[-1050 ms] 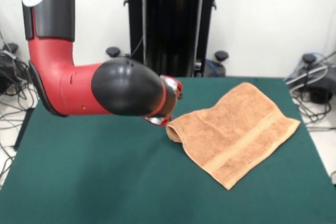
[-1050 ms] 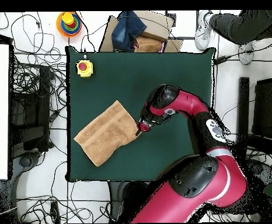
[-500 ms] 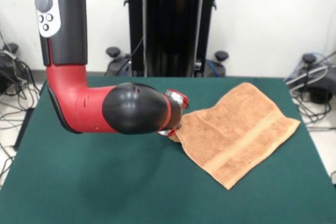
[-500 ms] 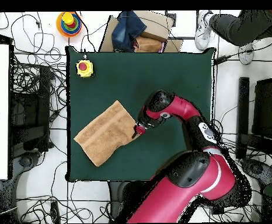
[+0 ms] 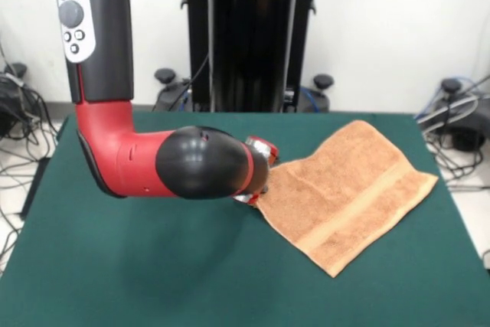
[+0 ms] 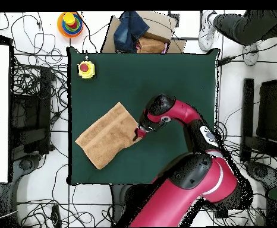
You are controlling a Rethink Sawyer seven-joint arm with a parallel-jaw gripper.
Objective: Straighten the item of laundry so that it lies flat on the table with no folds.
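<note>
The gripper (image 5: pixel 259 188) sits at the towel (image 5: pixel 344 189) corner nearest it; the towel's long axis runs diagonally away. I cannot tell its grasp state.

Light falls even and bright from above. My arm (image 5: pixel 168 170) casts a soft, dim shadow on the table (image 5: pixel 115 266) beneath it in the front view. The white wall (image 5: pixel 383 28) behind looks washed out. Edges are slightly soft; no glare on the felt.
</note>
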